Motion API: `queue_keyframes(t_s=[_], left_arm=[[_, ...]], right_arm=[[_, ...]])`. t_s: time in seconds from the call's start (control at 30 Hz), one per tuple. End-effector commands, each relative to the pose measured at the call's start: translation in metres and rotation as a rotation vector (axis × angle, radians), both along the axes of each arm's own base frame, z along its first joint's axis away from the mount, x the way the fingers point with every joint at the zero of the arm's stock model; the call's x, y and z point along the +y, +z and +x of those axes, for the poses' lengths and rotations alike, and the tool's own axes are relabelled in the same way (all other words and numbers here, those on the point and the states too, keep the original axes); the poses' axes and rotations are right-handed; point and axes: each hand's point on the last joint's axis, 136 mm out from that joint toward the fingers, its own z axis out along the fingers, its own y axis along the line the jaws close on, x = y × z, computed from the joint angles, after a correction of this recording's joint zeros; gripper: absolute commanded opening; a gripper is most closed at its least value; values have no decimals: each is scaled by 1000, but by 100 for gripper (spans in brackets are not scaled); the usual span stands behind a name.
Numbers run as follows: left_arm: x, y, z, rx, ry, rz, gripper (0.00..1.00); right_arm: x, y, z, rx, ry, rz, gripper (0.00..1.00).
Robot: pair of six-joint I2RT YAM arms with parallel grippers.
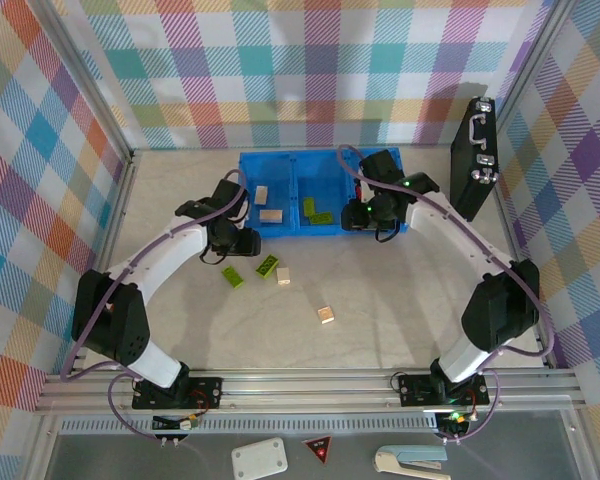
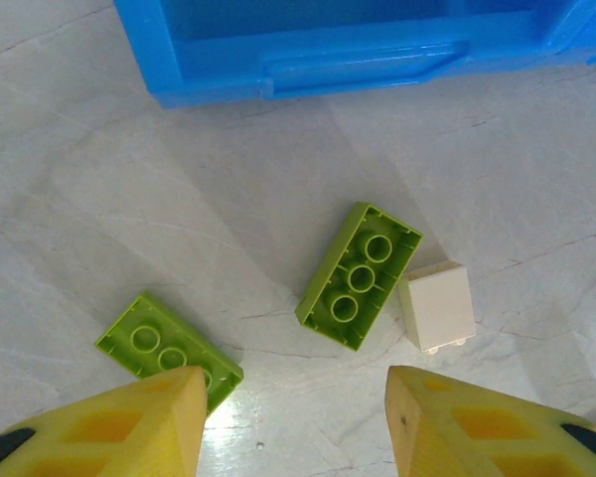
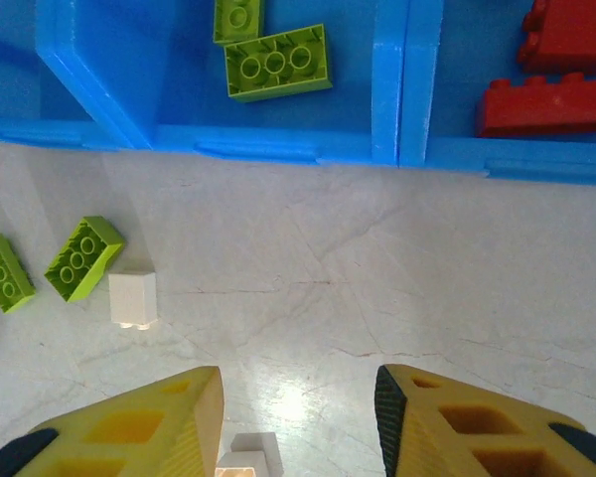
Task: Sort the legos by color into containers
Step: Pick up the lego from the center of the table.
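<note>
The left claw (image 2: 293,386) hangs over the bench (image 1: 400,300) with its yellow fingers apart and nothing between them. Just ahead of its left fingertip lies an upturned lime brick (image 2: 164,348), one corner tucked under that tip. Ahead of the gap and slightly to the right lies an upturned lime brick (image 2: 360,276), hollow side showing, with a tan brick (image 2: 437,306) just beside its right end. Farther ahead stands the near wall of the blue tray (image 2: 308,70).

The right claw (image 3: 298,383) also has its fingers spread and grips nothing. Seen from the right wrist, a lone tan brick (image 3: 248,457) lies on the bench below the gap, behind the tips and close to the left finger. Ahead of this claw, past bare bench, the tray's middle compartment holds two lime bricks (image 3: 276,63) touching each other. The compartment to the right holds red bricks (image 3: 551,104). Well off to the claw's left lie the same three loose bricks.

From above, the left claw (image 1: 242,245) is near the tray's left front corner and the right claw (image 1: 365,215) is at the right compartment's front edge. The left compartment holds two tan bricks (image 1: 267,204), lying apart.
</note>
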Motion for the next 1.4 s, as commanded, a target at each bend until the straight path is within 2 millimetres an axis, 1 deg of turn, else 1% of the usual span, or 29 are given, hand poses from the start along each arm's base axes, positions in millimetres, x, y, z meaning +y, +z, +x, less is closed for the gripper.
queue_keyframes(t_s=[0.0, 0.27, 0.57, 0.7, 0.8, 0.97, 1.2, 1.37], left_arm=[[-8, 1, 8, -19, -9, 5, 52], [-14, -11, 16, -6, -24, 20, 53], [-22, -27, 23, 29, -56, 46, 60], [-25, -40, 26, 52, -64, 63, 62], [-32, -47, 23, 75, -82, 60, 63], [-45, -58, 12, 95, -121, 81, 65], [-45, -76, 4, 128, -143, 131, 65], [-45, -85, 1, 143, -158, 162, 61]], right_arm=[[0, 13, -5, -32, -16, 43, 46], [-1, 12, -6, -30, -25, 42, 46], [-4, 14, -14, -26, -31, 53, 46], [-6, 11, -20, -14, -27, 51, 47], [-8, 8, -25, -1, -25, 47, 46], [-11, 6, -32, 6, -25, 45, 47], [-15, 4, -37, 17, -24, 32, 47], [-15, 3, -38, 22, -24, 34, 47]])
